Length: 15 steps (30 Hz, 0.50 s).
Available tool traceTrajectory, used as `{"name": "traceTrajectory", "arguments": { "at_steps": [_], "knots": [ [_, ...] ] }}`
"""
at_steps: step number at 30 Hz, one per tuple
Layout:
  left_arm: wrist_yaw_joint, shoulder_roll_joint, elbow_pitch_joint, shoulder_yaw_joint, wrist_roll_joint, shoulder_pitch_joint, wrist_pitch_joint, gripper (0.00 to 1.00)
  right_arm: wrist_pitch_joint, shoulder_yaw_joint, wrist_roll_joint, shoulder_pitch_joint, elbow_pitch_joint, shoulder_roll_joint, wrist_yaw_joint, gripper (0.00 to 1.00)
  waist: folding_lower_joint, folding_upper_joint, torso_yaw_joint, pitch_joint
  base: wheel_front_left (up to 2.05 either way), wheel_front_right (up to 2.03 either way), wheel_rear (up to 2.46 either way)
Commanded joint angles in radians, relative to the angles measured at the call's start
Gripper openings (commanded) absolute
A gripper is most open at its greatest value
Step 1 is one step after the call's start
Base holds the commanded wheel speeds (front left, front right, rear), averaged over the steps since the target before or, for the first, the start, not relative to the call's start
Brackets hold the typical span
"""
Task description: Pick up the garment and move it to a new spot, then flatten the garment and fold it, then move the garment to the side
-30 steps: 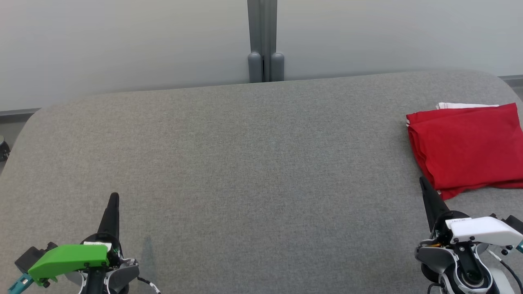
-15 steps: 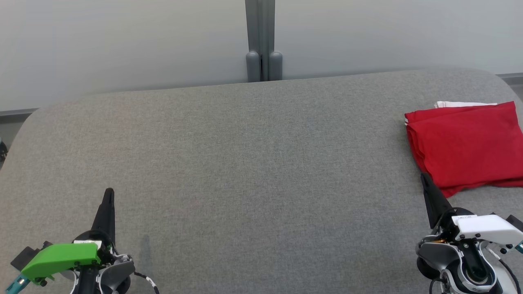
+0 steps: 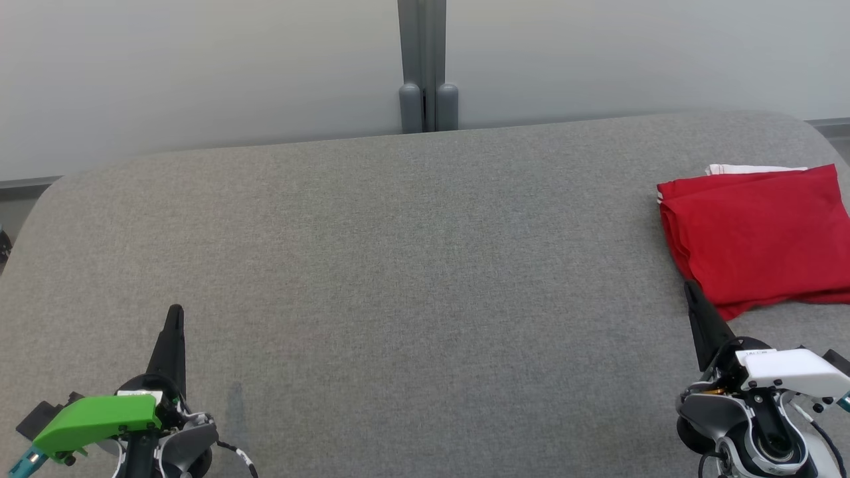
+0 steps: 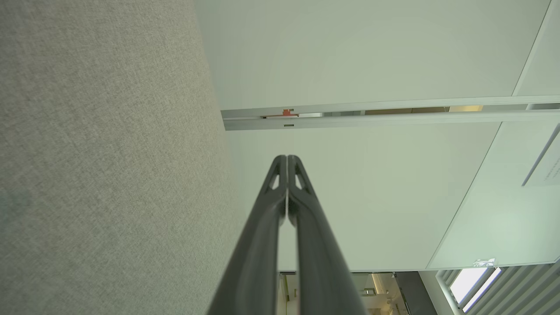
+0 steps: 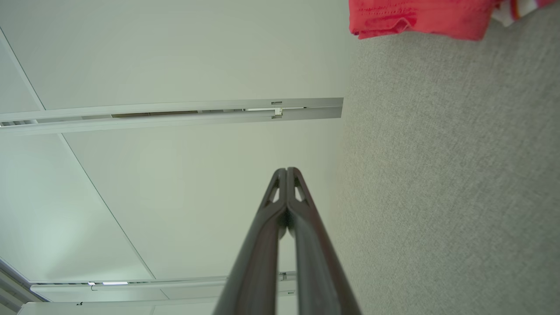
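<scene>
The folded red cloth garment (image 3: 757, 239) lies just beyond the right jaws, far from the left jaws, seemingly set aside finished, so both rest closed and empty over the grey fabric tabletop (image 3: 398, 265).

Red garment (image 3: 757, 239) runs off head view's right edge.

You see garment (image 3: 757, 239): plain red | cloth (image 3: 750, 170) under its far edge: white | table (image 3: 398, 265): flecked mid-grey weave | left gripper (image 3: 176, 312): black fingers, green cover (image 3: 99, 418) | right gripper (image 3: 690, 287): black fingers, white cover (image 3: 790, 372) | wall (image 3: 199, 66): pale grey-white | post (image 3: 423, 60): darker grey
</scene>
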Motion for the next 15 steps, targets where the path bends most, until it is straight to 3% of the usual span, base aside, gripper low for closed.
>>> {"name": "traceTrajectory", "arguments": {
  "at_steps": [1,15],
  "knots": [
    [-0.006,0.000,-0.002,0.003,-0.004,-0.010,0.003,0.00,0.003,-0.002,0.005,-0.006,0.002,-0.004,0.000,0.00,0.0000,0.0000,0.000,0.000,0.00,0.00,0.00],
    [-0.006,0.000,-0.002,0.002,-0.005,-0.010,0.003,0.00,0.003,-0.002,0.005,-0.006,0.002,-0.004,0.000,0.00,0.0000,0.0000,0.000,0.000,0.00,0.00,0.00]
  ]
}}
